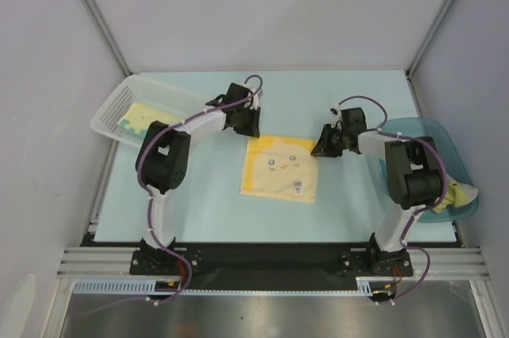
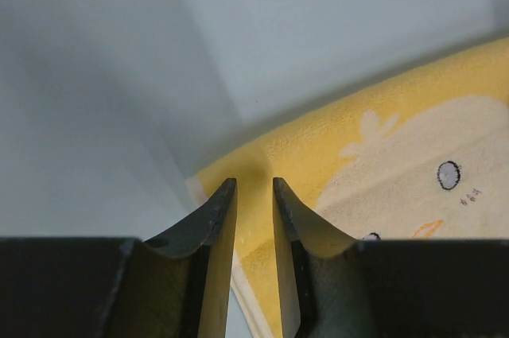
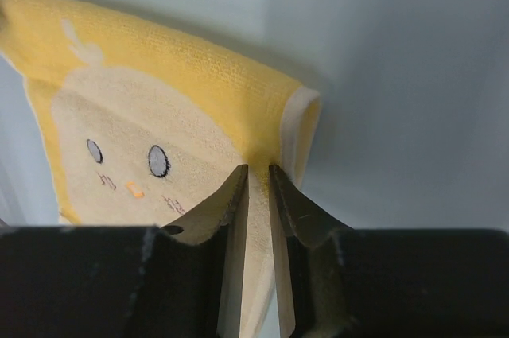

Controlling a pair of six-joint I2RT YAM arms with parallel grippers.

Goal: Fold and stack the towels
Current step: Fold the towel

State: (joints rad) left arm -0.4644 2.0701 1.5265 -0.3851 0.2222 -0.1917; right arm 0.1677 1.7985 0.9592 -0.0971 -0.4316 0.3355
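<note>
**R:** Right claw (image 3: 258, 168) first. It is narrow, fingers nearly together, with cloth filling the slot between them. It is opening at a corner of the chick towel (image 1: 278, 166). In its wrist view that corner's pale hem curls up just above the fingertips, right of centre.

**J:** And the other one?

**R:** Left claw (image 2: 254, 182) is narrow as well. Its fingertips sit either side of the towel's other far corner, and yellow pile shows through the gap. Cannot tell whether it bites the cloth or only straddles it.

**J:** Towel position?

**R:** Middle of the overhead view, folded over in layers on the pale table (image 1: 199, 195), chick face up. Two dark eyes, a small orange beak, and a small dark mark near the lower right edge. The claws are at its two upper corners, left claw at upper left and right claw at upper right. The lower edge lies flat.

**J:** Other towels?

**R:** Two. One pale yellow cloth (image 1: 140, 115) with a greenish edge lies in the white basket (image 1: 102, 119), upper left of the overhead view. One bunched cloth (image 1: 460, 193), yellow, sits in the blue tub (image 1: 433, 128) at the right edge, partly behind the right arm.

**J:** Surroundings?

**R:** Grey walls behind and to both sides. A metal rail runs along the bottom and carries both arm bases.
</note>
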